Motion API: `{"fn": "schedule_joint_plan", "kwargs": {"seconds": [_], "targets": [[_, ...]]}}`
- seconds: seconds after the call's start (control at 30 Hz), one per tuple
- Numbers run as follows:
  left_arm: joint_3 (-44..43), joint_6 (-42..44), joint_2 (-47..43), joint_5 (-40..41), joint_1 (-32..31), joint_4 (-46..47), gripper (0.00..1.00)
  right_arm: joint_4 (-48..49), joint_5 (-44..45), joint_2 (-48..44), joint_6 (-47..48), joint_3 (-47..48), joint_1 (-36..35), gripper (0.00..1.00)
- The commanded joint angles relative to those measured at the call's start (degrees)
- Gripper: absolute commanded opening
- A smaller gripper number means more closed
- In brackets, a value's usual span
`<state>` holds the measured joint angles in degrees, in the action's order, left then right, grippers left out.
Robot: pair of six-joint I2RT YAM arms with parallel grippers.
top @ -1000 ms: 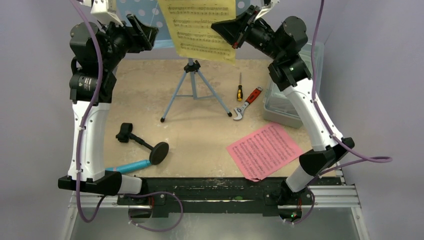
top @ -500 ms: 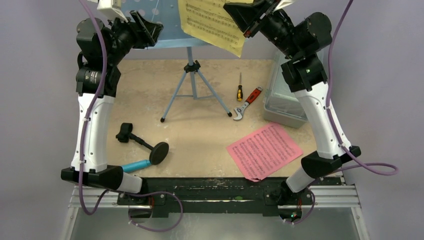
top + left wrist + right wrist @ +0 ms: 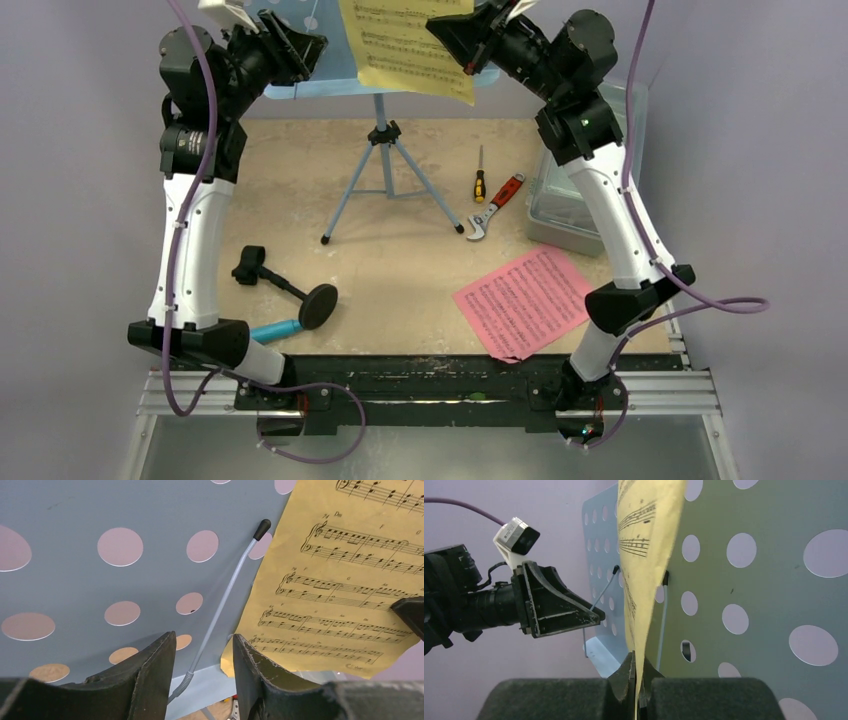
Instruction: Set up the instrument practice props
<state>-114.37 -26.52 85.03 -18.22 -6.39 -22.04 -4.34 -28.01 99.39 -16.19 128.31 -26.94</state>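
The light blue perforated music stand (image 3: 385, 165) rises at the table's back on tripod legs, its desk (image 3: 75, 580) filling the left wrist view. My right gripper (image 3: 636, 662) is shut on the right edge of the yellow sheet-music page (image 3: 646, 555), holding it upright against the desk (image 3: 764, 580). My left gripper (image 3: 204, 637) is open, its jaws on either side of the stand's grey wire page holder (image 3: 227, 590), just left of the yellow page (image 3: 340, 580). On the table lie the pink page (image 3: 528, 300), the cyan microphone (image 3: 272, 329) and the black round-base mic stand (image 3: 285, 285).
A screwdriver (image 3: 479, 180) and a red-handled wrench (image 3: 495, 207) lie right of the tripod. A clear plastic box (image 3: 575, 215) sits at the right edge beneath my right arm. Both arms reach high toward the back.
My right gripper swung right with the yellow page, then back left against the stand. My left gripper's jaws have narrowed round the wire holder.
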Motion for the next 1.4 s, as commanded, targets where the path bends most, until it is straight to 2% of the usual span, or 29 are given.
{"fn": "schedule_joint_plan", "kwargs": {"seconds": [0.0,0.33,0.47,0.6,0.73,0.83,0.97,1.1,1.23,1.3,1.37], "targets": [[-2.7,-2.0,0.8,-1.6,0.2,4.4,0.44,-0.5,1.6,0.0,2.6,3.6,-0.1,0.00],[-1.0,-2.9,-0.1,-1.8,0.2,8.8,0.33,-0.9,7.9,0.3,4.4,3.9,-3.5,0.00],[-0.1,-2.2,-1.0,-1.2,0.2,10.6,0.23,-1.4,12.1,0.9,4.6,4.6,-4.7,0.00],[1.3,-1.5,-2.1,-1.9,0.2,12.7,0.20,-0.6,16.5,0.6,3.5,3.8,-4.9,0.00],[1.1,-1.2,-1.7,-2.7,0.2,12.7,0.16,-0.2,16.9,0.5,2.6,3.7,-5.1,0.00],[1.0,-0.9,-1.5,-3.2,0.2,12.7,0.19,-0.5,17.0,0.9,2.9,4.2,-5.2,0.00],[0.3,-0.5,-1.1,-3.4,0.2,11.7,0.31,-0.2,16.9,0.7,2.9,4.1,-5.3,0.00],[0.0,-1.0,0.0,-4.3,0.2,11.6,0.32,0.1,16.4,1.2,2.6,4.4,-5.5,0.00],[-0.5,-1.2,0.5,-3.9,0.2,11.7,0.22,0.4,16.8,1.6,2.9,4.4,-6.0,0.00],[-0.7,-1.6,0.6,-3.8,0.2,12.3,0.11,0.7,17.2,1.6,3.1,4.1,-6.1,0.00],[-1.4,-1.7,1.1,-3.5,0.2,12.1,0.07,1.2,17.3,1.4,3.1,3.7,-6.2,0.00]]}}
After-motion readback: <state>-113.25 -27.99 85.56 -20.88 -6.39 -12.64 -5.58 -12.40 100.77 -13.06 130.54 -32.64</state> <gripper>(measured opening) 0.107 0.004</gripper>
